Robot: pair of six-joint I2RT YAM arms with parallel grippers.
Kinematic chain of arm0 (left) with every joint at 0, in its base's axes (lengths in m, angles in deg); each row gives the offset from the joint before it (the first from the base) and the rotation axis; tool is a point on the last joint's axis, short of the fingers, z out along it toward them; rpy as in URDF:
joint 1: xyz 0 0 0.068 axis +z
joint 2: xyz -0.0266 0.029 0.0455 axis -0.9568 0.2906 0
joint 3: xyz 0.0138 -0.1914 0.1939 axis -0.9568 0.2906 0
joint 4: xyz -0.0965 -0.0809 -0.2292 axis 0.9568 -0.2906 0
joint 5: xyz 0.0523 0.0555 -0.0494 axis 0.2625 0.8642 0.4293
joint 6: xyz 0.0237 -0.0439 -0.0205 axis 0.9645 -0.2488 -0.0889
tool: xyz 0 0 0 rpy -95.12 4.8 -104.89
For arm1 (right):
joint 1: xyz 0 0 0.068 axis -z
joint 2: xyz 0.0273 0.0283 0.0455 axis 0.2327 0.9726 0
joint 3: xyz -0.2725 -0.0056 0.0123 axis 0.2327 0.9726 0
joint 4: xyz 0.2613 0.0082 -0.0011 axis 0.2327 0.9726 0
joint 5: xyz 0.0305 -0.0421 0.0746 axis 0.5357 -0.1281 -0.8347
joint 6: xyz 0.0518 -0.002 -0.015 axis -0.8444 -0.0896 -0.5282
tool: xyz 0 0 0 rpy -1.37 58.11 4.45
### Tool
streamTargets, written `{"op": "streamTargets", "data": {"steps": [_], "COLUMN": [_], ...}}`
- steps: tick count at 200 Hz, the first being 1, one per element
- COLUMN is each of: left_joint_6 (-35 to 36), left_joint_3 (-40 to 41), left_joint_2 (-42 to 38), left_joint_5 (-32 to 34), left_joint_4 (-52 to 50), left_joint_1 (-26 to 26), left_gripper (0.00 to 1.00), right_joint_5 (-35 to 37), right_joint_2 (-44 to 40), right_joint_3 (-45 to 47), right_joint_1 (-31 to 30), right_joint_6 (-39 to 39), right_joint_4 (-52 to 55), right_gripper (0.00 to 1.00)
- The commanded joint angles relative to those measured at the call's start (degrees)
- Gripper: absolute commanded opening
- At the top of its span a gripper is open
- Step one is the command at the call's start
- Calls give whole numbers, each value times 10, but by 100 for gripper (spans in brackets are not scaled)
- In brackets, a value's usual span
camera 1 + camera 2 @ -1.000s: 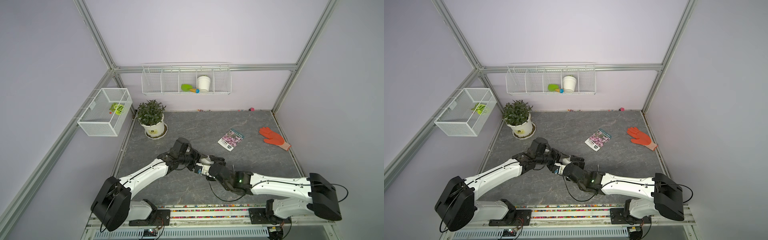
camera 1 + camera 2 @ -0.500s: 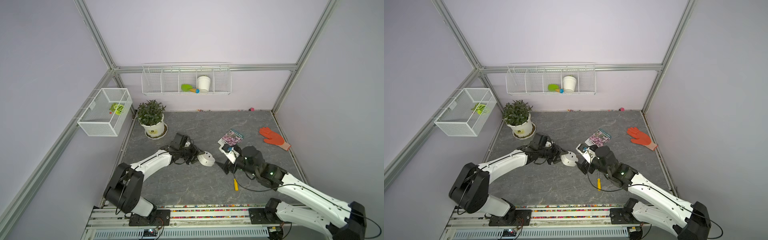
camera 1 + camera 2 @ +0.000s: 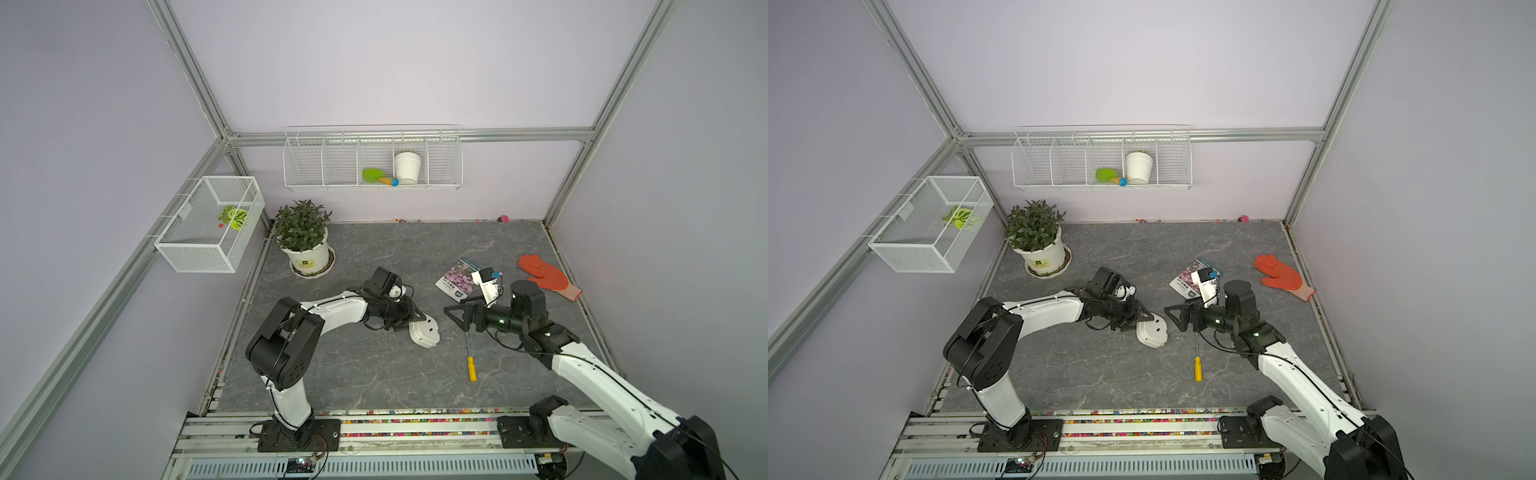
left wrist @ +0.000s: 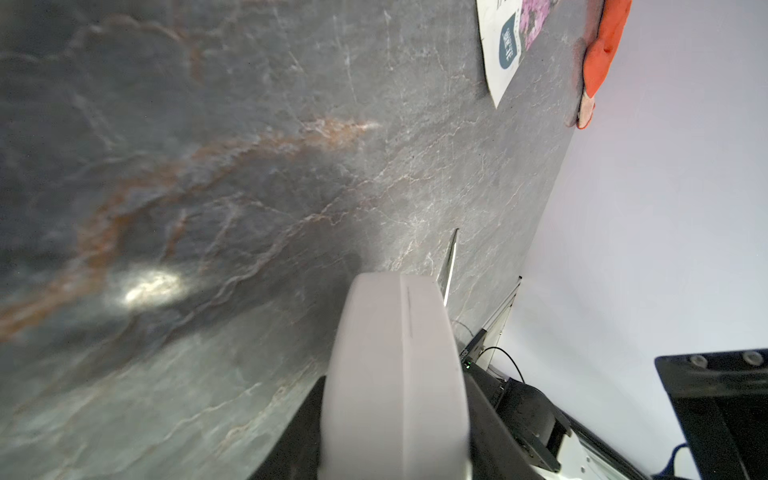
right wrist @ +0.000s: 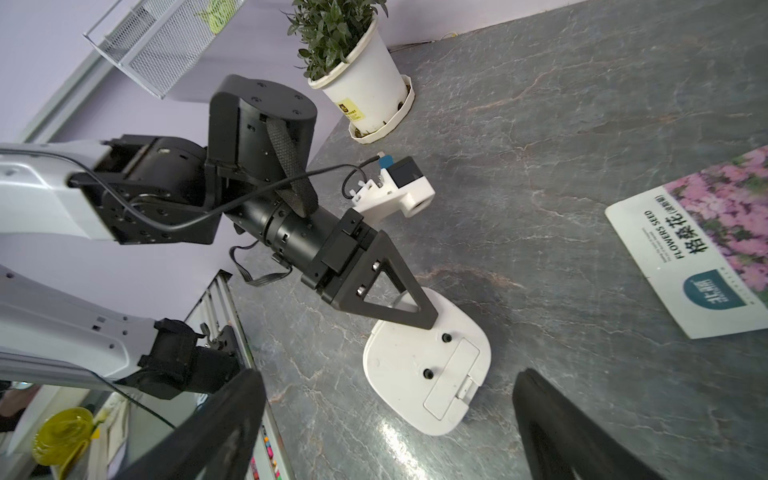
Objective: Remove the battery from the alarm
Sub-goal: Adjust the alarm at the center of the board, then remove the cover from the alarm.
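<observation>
The left claw point(image 3: 415, 319) pinches the alarm point(image 3: 424, 333) by its rim, plain back turned up, low over the table point(image 3: 374, 257); that grip should hold firm. No battery shows, as the cover point(image 5: 451, 380) is shut. The right claw point(image 3: 455, 319), wide and empty, should press the latch tab point(image 5: 466, 390) squarely.

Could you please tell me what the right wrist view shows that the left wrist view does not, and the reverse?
Only the right wrist view: the flat back of the alarm with its battery cover apparently closed, the left hand gripping its edge, the potted plant and the wire basket.
Only the left wrist view: the alarm's side seam, the tip of the screwdriver beyond it, and the orange glove.
Both: the alarm, the seed packet and the grey table. Neither shows the battery.
</observation>
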Motion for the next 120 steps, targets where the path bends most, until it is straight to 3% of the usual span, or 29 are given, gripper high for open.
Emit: {"op": "streamTargets", "data": {"steps": [1, 22, 41, 59, 120], "left_joint_6": [41, 52, 50, 44, -3], "left_joint_3": [26, 38, 47, 58, 103], "left_joint_2": [21, 35, 42, 45, 59], "left_joint_5": [7, 14, 19, 20, -28], "left_joint_4": [53, 59, 68, 80, 168], "left_joint_1": [1, 3, 4, 6, 13], "left_gripper": [2, 11, 31, 43, 57], "right_joint_5": [-27, -33, -34, -38, -49], "right_joint_2": [13, 30, 48, 67, 135], "right_joint_3": [21, 24, 32, 36, 76], "right_joint_1": [5, 7, 7, 8, 8], "right_joint_6": [-32, -48, -76, -108, -190], "right_joint_4": [-33, -32, -33, -28, -71], "right_gripper": [97, 97, 97, 97, 95]}}
